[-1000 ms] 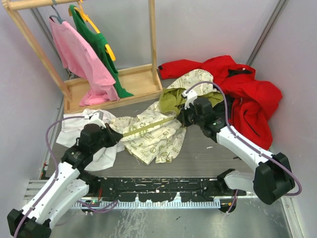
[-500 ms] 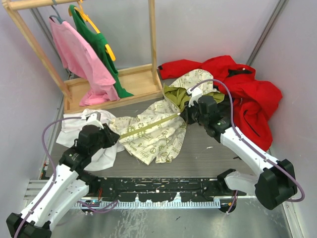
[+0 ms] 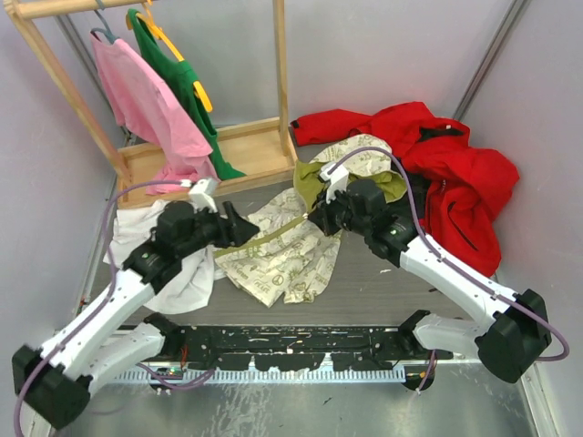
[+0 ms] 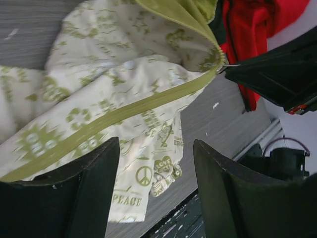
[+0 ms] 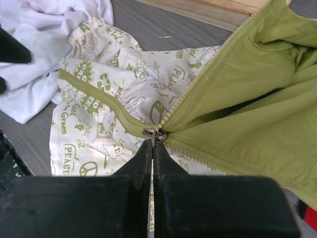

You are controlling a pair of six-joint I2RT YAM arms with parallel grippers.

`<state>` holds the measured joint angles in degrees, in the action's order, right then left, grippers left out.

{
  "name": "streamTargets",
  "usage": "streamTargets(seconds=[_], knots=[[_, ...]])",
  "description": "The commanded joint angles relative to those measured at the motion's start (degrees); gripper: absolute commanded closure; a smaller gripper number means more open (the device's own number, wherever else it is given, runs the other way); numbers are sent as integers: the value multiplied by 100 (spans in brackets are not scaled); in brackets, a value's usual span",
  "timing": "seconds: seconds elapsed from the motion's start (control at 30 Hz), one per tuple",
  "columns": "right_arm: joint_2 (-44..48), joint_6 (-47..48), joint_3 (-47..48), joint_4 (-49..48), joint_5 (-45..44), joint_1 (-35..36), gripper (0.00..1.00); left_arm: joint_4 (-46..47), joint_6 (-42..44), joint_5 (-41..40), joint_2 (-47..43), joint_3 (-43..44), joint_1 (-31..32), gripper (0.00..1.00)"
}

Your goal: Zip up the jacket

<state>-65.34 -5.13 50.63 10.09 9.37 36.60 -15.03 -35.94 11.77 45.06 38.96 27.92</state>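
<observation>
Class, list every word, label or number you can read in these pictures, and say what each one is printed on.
"PEACE": cream side of the jacket, in both wrist views.
"LOVE": same cream side, next to a peace-sign print, left wrist view.
"Green": same cream side, right wrist view.
Other printed words there are too small or blurred to read. No readable text elsewhere.
</observation>
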Motion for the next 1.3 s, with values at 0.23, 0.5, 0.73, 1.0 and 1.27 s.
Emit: streamTargets(seconds=[0.23,0.5,0.73,1.0,1.27], knots=[[3,-57,370,-306,391,329,99,2491,1306,552,2245,809,1091,35],[-14,-48,332,-354,444,335,99,2761,1803,510,3047,1005,1293,36],[12,38,270,-355,54,330,99,2703,1915,582,3348,911,1286,70],[125,131,179,-323,-981,177,99,2098,2252,130,2505,464,1287,100],[342,62,86,-226,-1586,-428,99,1364,2437,-574,1534,25,1291,100]])
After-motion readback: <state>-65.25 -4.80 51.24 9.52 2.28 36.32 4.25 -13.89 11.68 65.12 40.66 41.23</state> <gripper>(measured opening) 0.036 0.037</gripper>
